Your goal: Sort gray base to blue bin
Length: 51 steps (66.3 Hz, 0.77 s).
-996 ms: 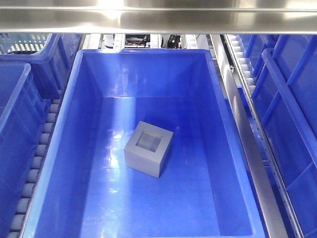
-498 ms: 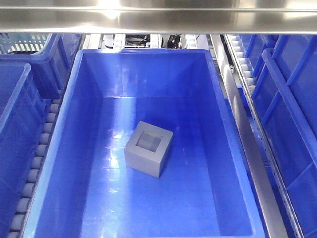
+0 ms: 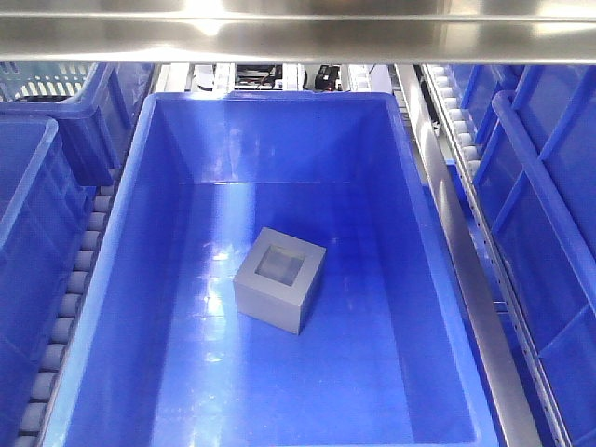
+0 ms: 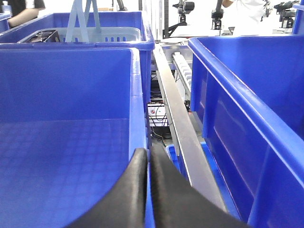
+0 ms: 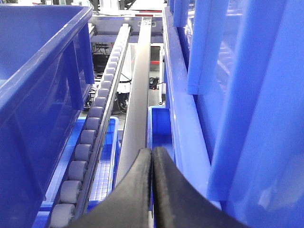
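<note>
Front view overhead, wrist views low between bins

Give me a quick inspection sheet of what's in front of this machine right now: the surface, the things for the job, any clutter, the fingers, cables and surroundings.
Surface: roller conveyor lanes and metal rails between the tubs.
Job's things: gray base sits on the floor of the blue bin, recess facing up, clear of the walls.
Clutter: nothing seen inside the bin besides the cube.
Grippers: left gripper and right gripper both have fingers pressed together, holding nothing, each over a gap beside a tub.
Cables: some wiring below the rail in the left wrist view.
Surroundings: more blue tubs on both sides; a pale mesh basket at far left.
</note>
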{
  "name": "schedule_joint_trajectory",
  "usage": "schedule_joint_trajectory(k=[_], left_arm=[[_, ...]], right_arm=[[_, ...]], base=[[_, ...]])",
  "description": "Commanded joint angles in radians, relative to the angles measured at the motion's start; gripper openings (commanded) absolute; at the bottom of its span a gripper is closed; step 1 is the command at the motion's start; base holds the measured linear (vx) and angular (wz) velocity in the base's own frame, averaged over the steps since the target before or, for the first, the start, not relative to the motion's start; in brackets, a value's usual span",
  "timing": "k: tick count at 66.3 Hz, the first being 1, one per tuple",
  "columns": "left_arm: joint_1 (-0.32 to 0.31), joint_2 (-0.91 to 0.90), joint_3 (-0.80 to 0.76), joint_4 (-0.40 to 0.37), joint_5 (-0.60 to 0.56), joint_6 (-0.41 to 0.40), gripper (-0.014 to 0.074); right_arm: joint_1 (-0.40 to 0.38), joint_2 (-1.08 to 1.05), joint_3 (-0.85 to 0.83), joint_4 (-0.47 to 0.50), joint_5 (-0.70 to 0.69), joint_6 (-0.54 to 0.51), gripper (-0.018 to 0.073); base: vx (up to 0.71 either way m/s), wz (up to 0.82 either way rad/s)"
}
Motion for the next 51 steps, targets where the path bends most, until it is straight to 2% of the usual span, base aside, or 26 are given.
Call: schedule_joint_trajectory(k=[1,51], left_arm=[[-0.007,-0.017,0.03,-0.009,-0.08,0.0,-0.0006],[-0.007,-0.017,0.03,-0.009,-0.08,0.0,-0.0006]], right_arm=[[-0.005,-0.011,0.014,-0.006,-0.075,-0.005,-0.0009],[-0.005,-0.011,0.014,-0.006,-0.075,-0.005,-0.0009]], base=[[0.0,0.0],[0.0,0.0]])
